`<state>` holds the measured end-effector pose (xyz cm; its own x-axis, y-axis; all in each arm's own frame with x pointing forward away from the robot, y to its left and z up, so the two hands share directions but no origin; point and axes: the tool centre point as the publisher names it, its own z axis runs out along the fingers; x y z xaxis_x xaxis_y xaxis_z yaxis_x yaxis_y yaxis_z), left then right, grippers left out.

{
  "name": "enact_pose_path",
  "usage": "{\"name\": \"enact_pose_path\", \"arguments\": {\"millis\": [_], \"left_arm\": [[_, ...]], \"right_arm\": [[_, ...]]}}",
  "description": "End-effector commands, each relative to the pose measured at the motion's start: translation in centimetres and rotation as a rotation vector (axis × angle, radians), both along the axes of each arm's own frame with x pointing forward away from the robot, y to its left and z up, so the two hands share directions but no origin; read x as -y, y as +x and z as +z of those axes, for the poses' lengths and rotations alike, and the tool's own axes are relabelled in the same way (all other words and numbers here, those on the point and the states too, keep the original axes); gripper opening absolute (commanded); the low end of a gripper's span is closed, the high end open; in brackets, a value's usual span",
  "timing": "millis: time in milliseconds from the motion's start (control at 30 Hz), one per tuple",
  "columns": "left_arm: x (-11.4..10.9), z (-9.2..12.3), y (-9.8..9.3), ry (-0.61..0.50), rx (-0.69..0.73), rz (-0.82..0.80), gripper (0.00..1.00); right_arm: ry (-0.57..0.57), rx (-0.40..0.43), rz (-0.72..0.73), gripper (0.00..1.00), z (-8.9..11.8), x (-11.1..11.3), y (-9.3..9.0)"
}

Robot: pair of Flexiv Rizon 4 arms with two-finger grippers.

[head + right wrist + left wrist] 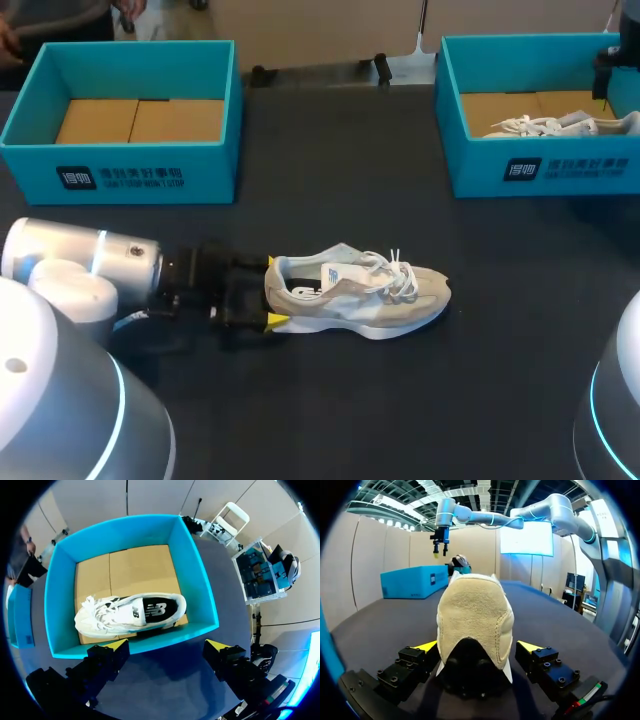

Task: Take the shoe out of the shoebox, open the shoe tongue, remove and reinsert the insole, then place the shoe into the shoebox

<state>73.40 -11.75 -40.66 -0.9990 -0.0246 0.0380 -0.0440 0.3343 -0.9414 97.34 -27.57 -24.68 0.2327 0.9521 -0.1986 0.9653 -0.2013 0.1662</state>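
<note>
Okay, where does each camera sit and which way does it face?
Head: above and behind, looking down on the table; left arm, left gripper at the heel of the beige shoe.
Left wrist: low, facing that heel inside its open gripper; right arm beyond.
Right wrist: overhead, facing down into the shoebox holding a white shoe; right gripper open.
Shared: head and left wrist show the beige shoe.

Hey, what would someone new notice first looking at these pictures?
A beige sneaker lies on the dark table, its heel between the left gripper's open fingers. A white sneaker lies in the right-hand teal shoebox, the open right gripper above it; the left-hand teal shoebox holds no shoe.
</note>
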Motion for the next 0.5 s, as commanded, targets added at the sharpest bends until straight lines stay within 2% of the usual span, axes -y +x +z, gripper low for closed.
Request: {"name": "enact_pose_path", "arguments": {"millis": [33,500], "left_arm": [[0.7,-0.5,0.1,0.0,-0.003,-0.002,1.0],[1.9,-1.7,0.3,0.013,-0.008,0.014,1.0]], "right_arm": [[0.0,0.002,0.0,1.0,0.0,0.0,-0.1],[0.0,0.002,0.0,1.0,0.0,0.0,-0.1]]}}
